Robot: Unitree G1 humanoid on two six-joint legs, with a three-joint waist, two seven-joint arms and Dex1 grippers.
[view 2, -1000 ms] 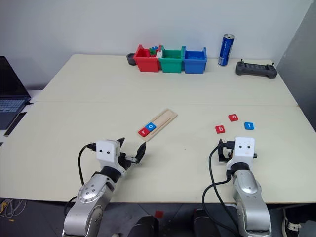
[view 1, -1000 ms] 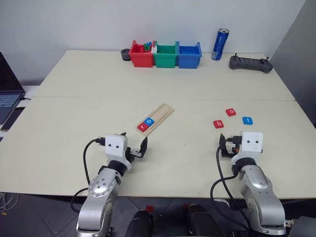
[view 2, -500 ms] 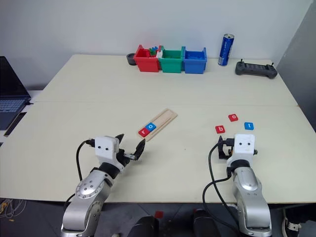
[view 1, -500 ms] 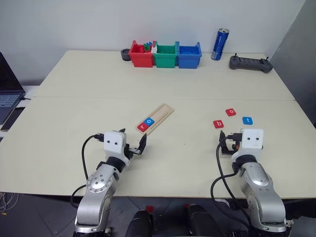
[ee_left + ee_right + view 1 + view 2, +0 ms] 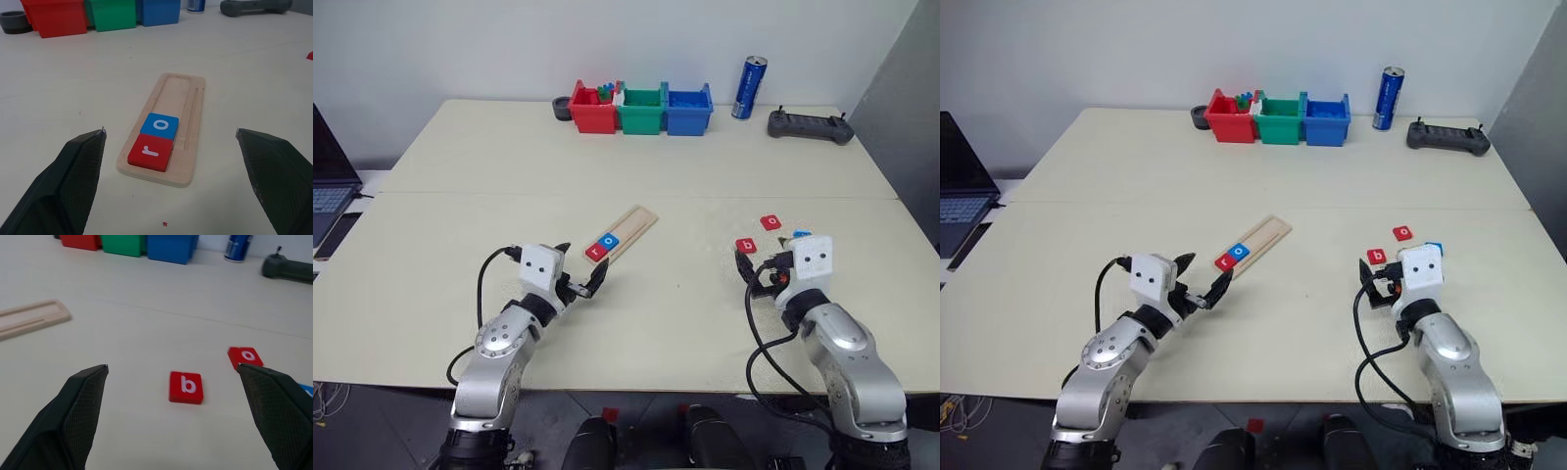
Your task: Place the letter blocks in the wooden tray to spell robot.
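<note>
Red r tile (image 5: 151, 152) and blue o tile (image 5: 160, 125) sit in the long pale wooden tray (image 5: 189, 105); red b tile (image 5: 186, 387), red o tile (image 5: 245, 356) and blue t tile (image 5: 802, 234) lie well right of the tray. Left gripper (image 5: 171, 147) and right gripper (image 5: 173, 374) fingers apart, empty.

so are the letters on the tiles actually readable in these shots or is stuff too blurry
Left wrist view: the red r tile and blue o tile in the wooden tray read crisply; the bins behind look soft. Right wrist view: the red b tile and red o tile are legible, slightly soft. Left eye view: the letters are small but readable, under even light.
</note>
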